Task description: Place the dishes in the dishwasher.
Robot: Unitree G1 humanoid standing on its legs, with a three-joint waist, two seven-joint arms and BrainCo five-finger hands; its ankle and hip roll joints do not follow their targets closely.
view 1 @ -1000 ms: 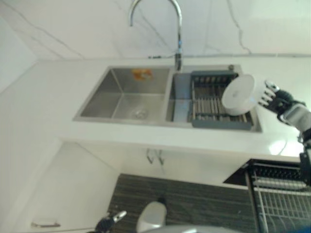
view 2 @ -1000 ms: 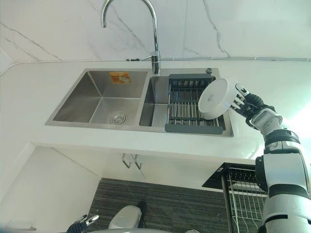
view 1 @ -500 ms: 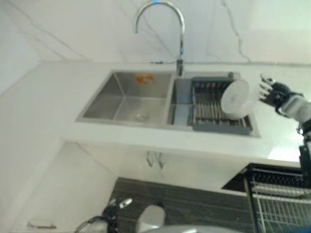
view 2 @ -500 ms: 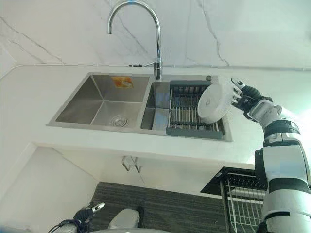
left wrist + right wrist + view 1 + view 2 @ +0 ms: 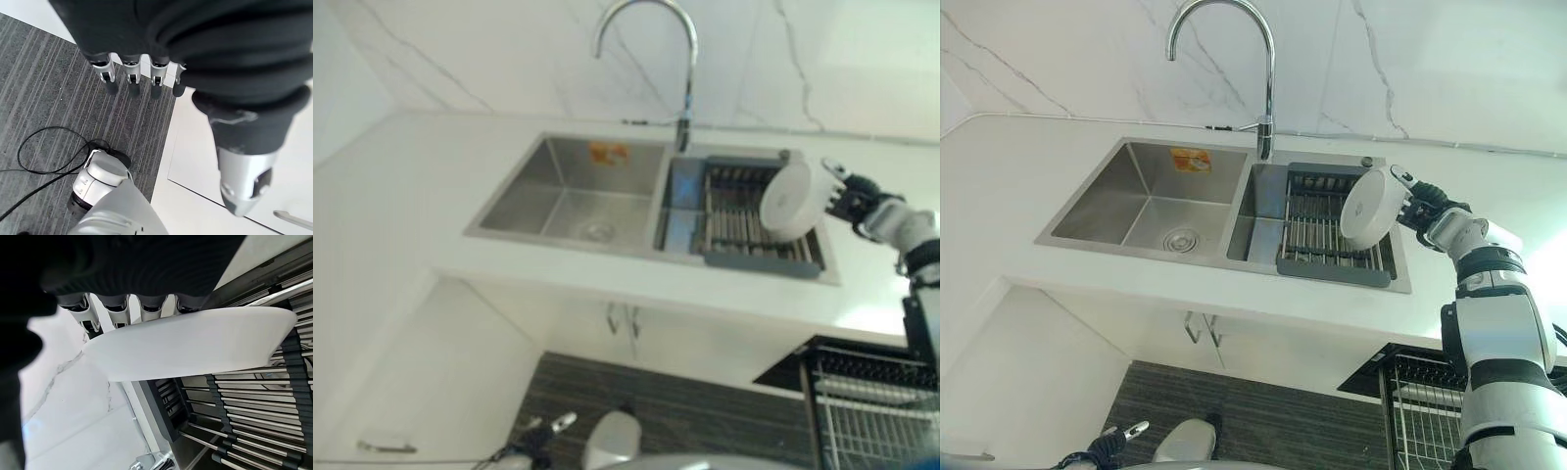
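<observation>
Reaching for a white plate point(image 5: 1372, 208) on edge in the dish rack point(image 5: 1334, 231) in the sink's right basin, the right hand point(image 5: 1418, 207) has its fingers point(image 5: 117, 313) behind the plate's rim, spread open, not yet closed on it. The plate looks rigid, glazed and breakable, probably slick, so a firm grip across the rim suits it best. The left hand point(image 5: 146, 73) hangs low over grey striped floor, fingers relaxed, holding nothing. Below and right of the sink point(image 5: 1151, 201), past the white counter point(image 5: 1028, 186), a pulled-out dishwasher basket point(image 5: 1420, 411) waits.

double sink point(image 5: 1151, 201), curved faucet point(image 5: 1263, 73), white counter point(image 5: 1018, 166).
</observation>
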